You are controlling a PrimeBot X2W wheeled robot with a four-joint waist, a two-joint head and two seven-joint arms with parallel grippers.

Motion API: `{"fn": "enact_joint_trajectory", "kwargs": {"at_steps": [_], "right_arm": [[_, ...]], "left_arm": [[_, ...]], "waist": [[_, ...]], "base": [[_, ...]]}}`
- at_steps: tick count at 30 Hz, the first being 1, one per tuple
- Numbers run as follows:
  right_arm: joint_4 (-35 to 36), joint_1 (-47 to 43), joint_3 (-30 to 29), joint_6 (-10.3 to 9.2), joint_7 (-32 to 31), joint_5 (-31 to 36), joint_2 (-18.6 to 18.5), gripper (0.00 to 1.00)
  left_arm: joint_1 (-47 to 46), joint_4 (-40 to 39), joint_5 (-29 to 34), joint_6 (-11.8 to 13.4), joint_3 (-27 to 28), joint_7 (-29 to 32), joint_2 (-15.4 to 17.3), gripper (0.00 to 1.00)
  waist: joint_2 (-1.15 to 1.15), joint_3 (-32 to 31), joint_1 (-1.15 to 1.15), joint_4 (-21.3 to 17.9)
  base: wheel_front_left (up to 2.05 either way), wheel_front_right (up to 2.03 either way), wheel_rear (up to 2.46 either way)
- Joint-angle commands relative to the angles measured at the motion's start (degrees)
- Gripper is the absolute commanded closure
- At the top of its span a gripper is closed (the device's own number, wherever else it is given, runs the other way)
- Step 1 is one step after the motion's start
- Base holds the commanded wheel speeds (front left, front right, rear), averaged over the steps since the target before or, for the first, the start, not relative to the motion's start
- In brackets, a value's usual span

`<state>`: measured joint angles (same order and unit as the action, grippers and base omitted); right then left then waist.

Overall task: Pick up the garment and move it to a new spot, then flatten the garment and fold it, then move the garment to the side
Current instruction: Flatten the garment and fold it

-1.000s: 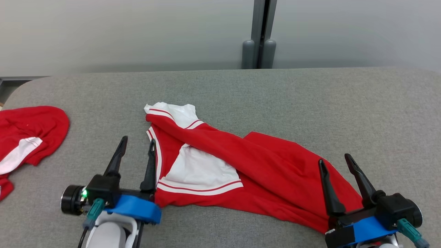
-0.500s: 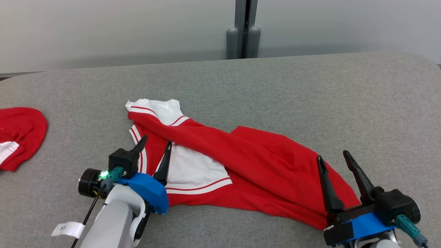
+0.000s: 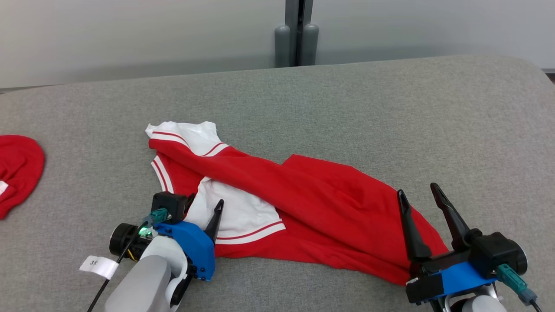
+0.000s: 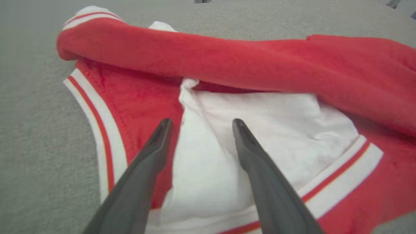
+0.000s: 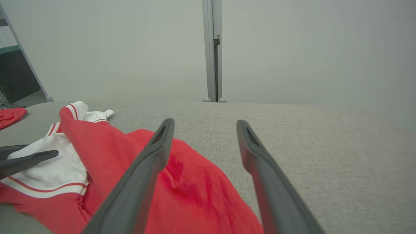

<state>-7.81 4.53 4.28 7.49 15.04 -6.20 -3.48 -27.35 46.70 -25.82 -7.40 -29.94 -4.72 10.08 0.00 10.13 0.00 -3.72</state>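
– Across the grey counter (image 3: 390, 108), where is the red-and-white garment (image 3: 312, 203) lying?
– It is sprawling crumpled at centre, and the left end effector (image 3: 205, 200), fingers spread wide, is pointing down at its white panel.
– And the right end effector (image 3: 416, 189)?
– It is gaping wide too, hanging over the garment's red end and gripping nothing

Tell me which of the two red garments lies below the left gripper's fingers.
The red-and-white garment in the middle, its white panel under the open left gripper. The other red garment lies apart at the head view's left edge.
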Motion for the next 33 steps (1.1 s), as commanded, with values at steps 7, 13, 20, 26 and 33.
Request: {"fn": "enact_joint_trajectory", "kwargs": {"at_steps": [7, 13, 20, 26, 33], "right_arm": [[-0.23, 1.36, 0.50, 0.00, 0.20, -0.68, -0.34, 0.00], [-0.31, -0.08, -0.14, 0.00, 0.20, -1.20, -0.36, 0.00], [-0.82, -2.64, -1.14, 0.00, 0.20, -1.84, -0.01, 0.00], [-0.45, -4.38, -1.68, 0.00, 0.20, -2.31, 0.12, 0.00], [-0.14, -4.95, -2.77, 0.00, 0.20, -2.44, 0.22, 0.00]], "left_arm": [[-4.36, 4.56, -2.52, -0.09, -5.49, 0.83, 0.37, 0.91], [-6.42, 6.07, -4.45, -0.09, -8.07, -3.85, 1.01, 1.00], [-2.87, 3.33, -6.31, -0.09, -9.57, -8.96, 1.15, 1.00], [3.12, -4.51, -3.82, 1.02, -10.93, -10.34, 2.23, 1.00], [13.02, -16.34, -0.62, 4.05, -13.21, -10.48, 3.83, 1.00]], "waist": [[0.00, 0.48, 0.00, -1.28], [0.00, -0.39, 0.00, -1.33], [0.00, -3.66, 0.00, 1.36], [0.00, -5.86, 0.00, 5.40], [0.00, -6.69, 0.00, 9.39]], "base": [[0.00, 0.00, 0.00], [0.00, 0.00, 0.00], [0.00, 0.00, 0.00], [0.00, 0.00, 0.00], [0.00, 0.00, 0.00]]}}
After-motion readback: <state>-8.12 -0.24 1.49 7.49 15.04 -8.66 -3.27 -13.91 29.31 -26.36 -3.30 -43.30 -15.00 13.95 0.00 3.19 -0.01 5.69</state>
